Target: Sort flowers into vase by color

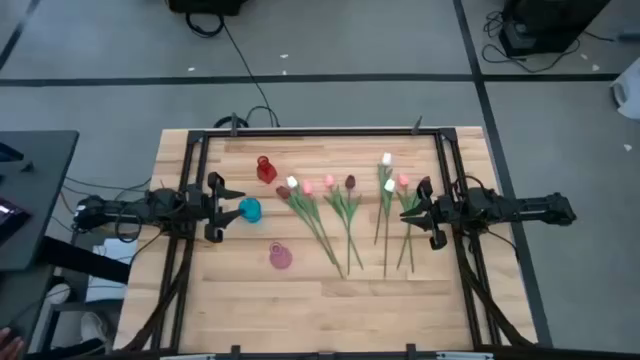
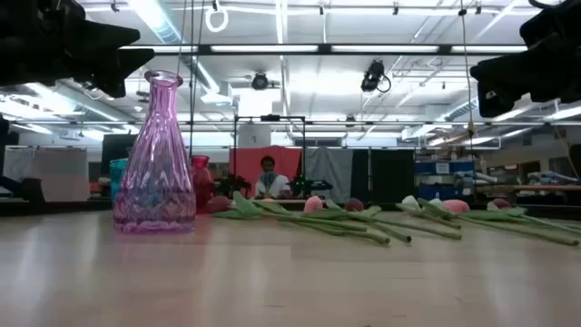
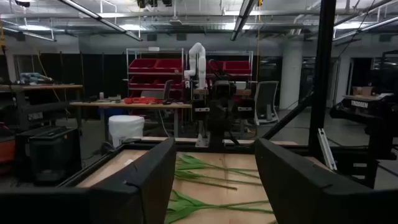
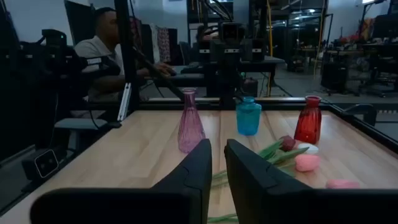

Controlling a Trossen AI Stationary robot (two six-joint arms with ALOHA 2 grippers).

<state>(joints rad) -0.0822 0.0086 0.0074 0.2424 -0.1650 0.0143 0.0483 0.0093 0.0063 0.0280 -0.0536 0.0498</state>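
Several tulips (image 1: 345, 215) with white, pink and dark red heads lie flat mid-table, heads toward the far edge; the low view shows the tulips (image 2: 363, 218) stretched on the wood. Three small vases stand upright left of them: red vase (image 1: 266, 169), teal vase (image 1: 250, 209) and pink vase (image 1: 280, 256), the last close in the low view (image 2: 154, 154). My left gripper (image 1: 236, 208) hovers just left of the teal vase, partly open. My right gripper (image 1: 408, 212) hovers at the right end of the tulips, its fingers nearly together (image 4: 218, 146). Neither touches anything.
A black frame (image 1: 320, 131) runs along the table's far edge and down both sides. Bare wood (image 1: 320, 295) stretches along the near edge. A person (image 4: 106, 50) sits beyond the table's left side. The vases (image 4: 249, 115) stand in a loose cluster.
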